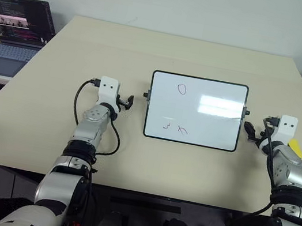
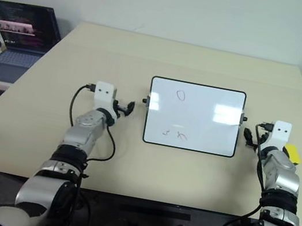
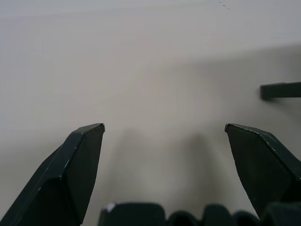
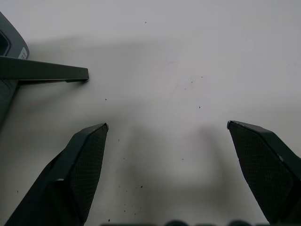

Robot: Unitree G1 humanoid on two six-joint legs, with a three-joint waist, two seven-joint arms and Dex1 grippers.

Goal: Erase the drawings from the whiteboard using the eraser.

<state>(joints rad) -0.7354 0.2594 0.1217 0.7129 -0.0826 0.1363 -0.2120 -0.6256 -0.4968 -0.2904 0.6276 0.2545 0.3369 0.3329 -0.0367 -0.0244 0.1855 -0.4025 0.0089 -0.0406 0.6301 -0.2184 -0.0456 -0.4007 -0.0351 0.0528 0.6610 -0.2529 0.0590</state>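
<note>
The whiteboard [image 1: 209, 114] stands upright in the middle of the table. The drawings on it are an oval outline [image 1: 182, 88] near its top left and two small squiggles [image 1: 167, 126] near its bottom left. My left gripper [image 1: 124, 103] hovers open just left of the board's left edge, with nothing between its fingers [image 3: 84, 155]. At the board's right edge my right gripper [image 1: 257, 126] is open and empty too, fingers [image 4: 84, 160] wide apart. The yellow eraser [image 1: 296, 147] lies on the table right of my right wrist, partly hidden by it.
An open laptop [image 1: 14, 30] sits on a side surface at the far left. The beige table [image 1: 173, 52] stretches bare behind the board. A black knob [image 1: 146, 95] sticks out from the board's left side.
</note>
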